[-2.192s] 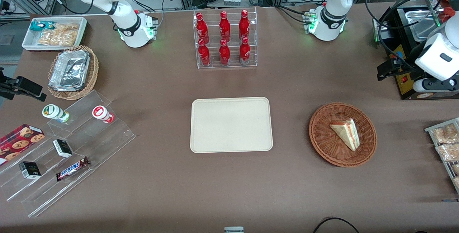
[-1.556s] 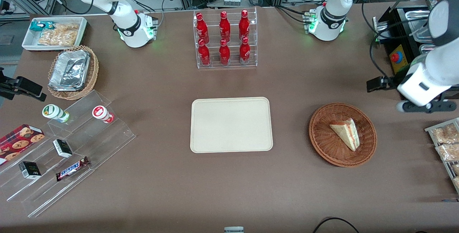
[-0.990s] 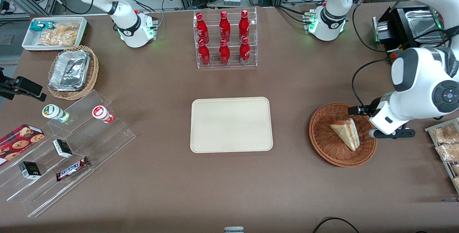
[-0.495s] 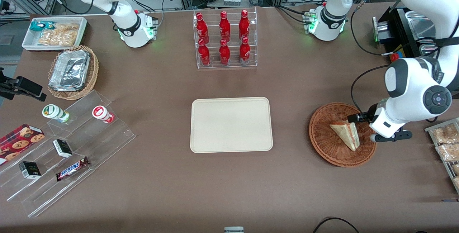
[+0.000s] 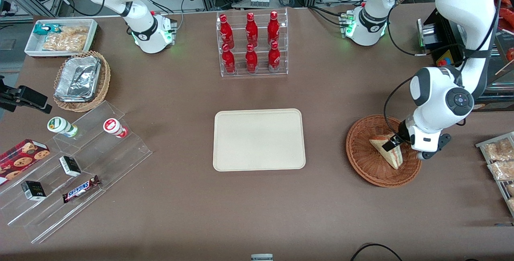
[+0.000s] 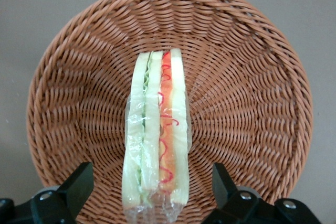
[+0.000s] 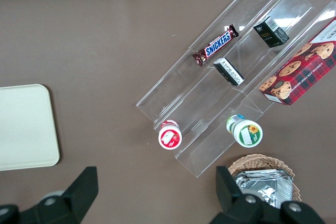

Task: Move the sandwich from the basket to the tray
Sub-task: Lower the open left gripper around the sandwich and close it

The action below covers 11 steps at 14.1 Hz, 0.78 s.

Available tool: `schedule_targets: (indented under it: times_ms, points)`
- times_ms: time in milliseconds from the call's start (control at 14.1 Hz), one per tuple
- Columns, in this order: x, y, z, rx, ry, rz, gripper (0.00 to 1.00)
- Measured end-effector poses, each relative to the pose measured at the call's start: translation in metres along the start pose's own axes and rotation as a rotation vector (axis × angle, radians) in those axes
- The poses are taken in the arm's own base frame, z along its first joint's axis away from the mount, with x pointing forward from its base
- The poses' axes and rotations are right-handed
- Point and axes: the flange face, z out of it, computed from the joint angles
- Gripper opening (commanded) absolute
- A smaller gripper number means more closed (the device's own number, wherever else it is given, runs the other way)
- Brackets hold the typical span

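Over the basket, the gripper hangs spread wide, straddling the sandwich lying twelve-to-six, ready to pinch it for the tray

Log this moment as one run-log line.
phase: pre-grasp | gripper: open, above sandwich, fingers straddling it | sandwich: in basket, not lifted | tray: no sandwich yet

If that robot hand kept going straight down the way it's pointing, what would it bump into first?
Most likely the sandwich. The hand hangs open above the basket, a finger on either side of the wedge, so the palm should meet it first; the exact height is unclear.
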Motion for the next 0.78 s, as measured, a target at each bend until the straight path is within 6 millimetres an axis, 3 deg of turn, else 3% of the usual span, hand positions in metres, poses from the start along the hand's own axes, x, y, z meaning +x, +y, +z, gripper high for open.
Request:
schedule_targets:
  times_ms: [141, 212, 354, 424, 495, 778]
  points:
    - [-0.001, -0.001, 0.008, 0.004, -0.007, -0.025, 0.96]
    - [-0.001, -0.001, 0.012, 0.004, -0.009, -0.029, 0.83]
    - [0.000, -0.001, 0.019, -0.002, -0.006, -0.058, 0.47]
    - [0.000, -0.001, 0.023, -0.005, -0.004, -0.095, 0.17]
    - [0.000, 0.000, 0.026, -0.005, -0.005, -0.134, 0.08]
    - [0.005, 0.004, 0.020, -0.002, -0.007, -0.138, 0.04]
